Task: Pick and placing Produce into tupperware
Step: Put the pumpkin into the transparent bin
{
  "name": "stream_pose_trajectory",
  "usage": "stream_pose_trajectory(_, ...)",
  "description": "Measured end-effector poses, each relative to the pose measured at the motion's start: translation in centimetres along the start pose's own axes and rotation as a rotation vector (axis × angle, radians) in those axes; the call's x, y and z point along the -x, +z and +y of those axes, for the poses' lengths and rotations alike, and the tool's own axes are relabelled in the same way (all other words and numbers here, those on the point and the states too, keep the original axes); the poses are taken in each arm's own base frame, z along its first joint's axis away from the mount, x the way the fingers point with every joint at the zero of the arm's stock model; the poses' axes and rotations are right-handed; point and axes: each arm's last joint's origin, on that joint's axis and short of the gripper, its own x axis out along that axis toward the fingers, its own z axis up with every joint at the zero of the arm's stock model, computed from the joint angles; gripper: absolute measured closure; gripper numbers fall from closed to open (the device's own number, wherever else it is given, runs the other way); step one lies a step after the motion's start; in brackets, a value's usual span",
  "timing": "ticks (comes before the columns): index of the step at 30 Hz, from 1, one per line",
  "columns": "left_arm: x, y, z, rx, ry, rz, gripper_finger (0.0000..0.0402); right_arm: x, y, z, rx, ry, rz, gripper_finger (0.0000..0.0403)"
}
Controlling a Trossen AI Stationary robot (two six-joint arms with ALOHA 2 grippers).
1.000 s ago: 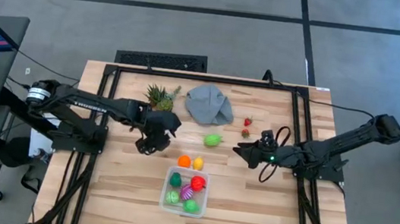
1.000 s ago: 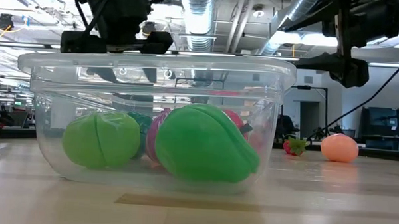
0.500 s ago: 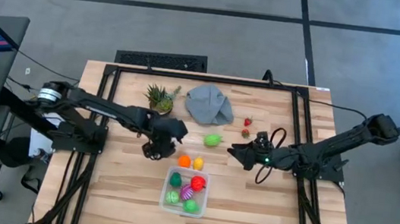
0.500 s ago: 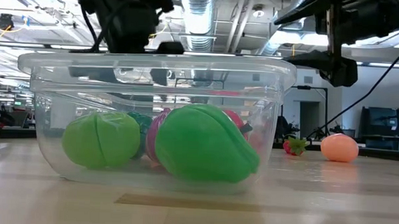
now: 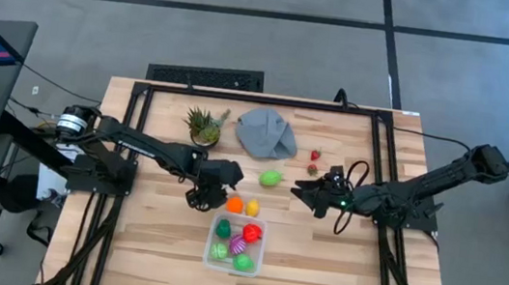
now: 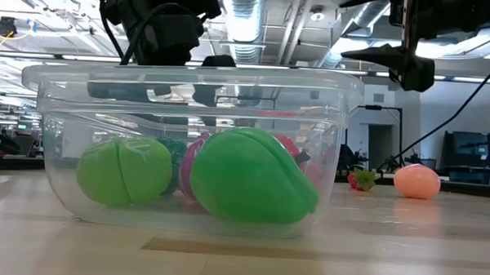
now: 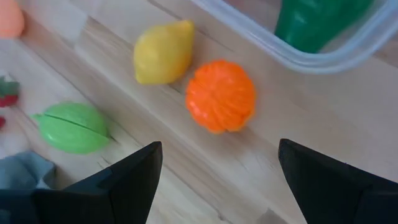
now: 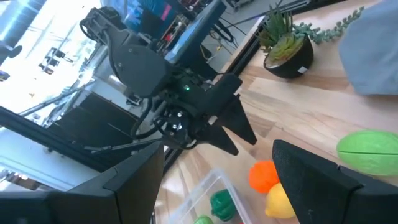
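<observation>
Left arm now reaching over the orange, right arm waiting mid-table.

High view: the left gripper (image 5: 219, 197), fingers spread and empty, has slid from near the potted plant (image 5: 204, 126) toward the toy orange (image 5: 235, 204) and lemon (image 5: 251, 206), just beside the tupperware's (image 5: 261, 250) far rim; the tupperware sits near the table's (image 5: 318, 257) front edge, bare wood either side.
Low view: green produce (image 6: 251, 187) fills the tupperware.
Left wrist view: the orange lies between spread fingers (image 7: 124, 180).
Right wrist view: the right gripper (image 5: 311, 194) hovers spread, empty.

One clear tupperware (image 5: 236, 244) held five toy pieces. Outside it lay six more: an orange (image 5: 234, 204), a lemon (image 5: 251, 206), a green fruit (image 5: 271, 178), two small red ones (image 5: 315, 155), and a peach-coloured one. One potted plant (image 5: 204, 125) and one grey cloth (image 5: 266, 132) stood by.
</observation>
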Motion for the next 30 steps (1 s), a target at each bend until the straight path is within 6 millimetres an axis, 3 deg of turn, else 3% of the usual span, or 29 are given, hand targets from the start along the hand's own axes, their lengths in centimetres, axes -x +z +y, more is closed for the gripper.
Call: stream_pose_trajectory(30,-0.64,0.55,0.25,0.025,-0.042,0.003,0.0088,0.0,0.0,0.02,0.008,0.004,0.003,0.0081)
